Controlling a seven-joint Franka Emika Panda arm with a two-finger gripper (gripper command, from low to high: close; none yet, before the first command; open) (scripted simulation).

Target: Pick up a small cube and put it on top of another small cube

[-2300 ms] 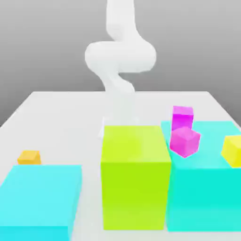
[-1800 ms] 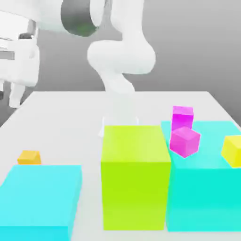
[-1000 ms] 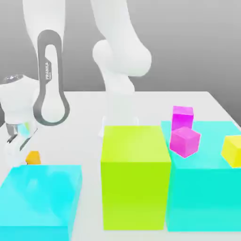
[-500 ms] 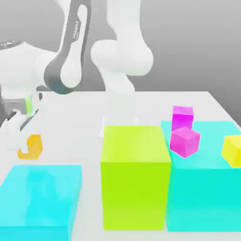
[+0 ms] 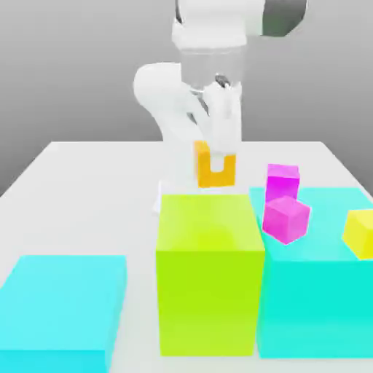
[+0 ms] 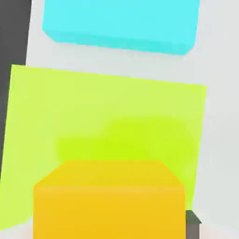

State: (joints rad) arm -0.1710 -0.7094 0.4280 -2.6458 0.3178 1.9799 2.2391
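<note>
The small orange cube (image 5: 215, 177) hangs in the air, pinched by my gripper (image 5: 216, 165), which is shut on it. One white finger covers the upper middle of the cube's near face in the exterior view. Cube and gripper hover just above the far edge of the big lime block (image 5: 210, 269), apart from its top face. In the hand view the orange cube (image 6: 109, 200) is close up, with the lime block's top (image 6: 107, 116) below it.
A big cyan block (image 5: 62, 309) lies low at the exterior view's left, also seen as the cyan block (image 6: 121, 21). A taller cyan block (image 5: 320, 306) at the right carries two magenta cubes (image 5: 285, 217) and a yellow cube (image 5: 360, 233). The white arm base (image 5: 178, 124) stands behind.
The gripper has lifted the orange cube off the table at the exterior view's left and carried it up and rightward, to above the lime block.
</note>
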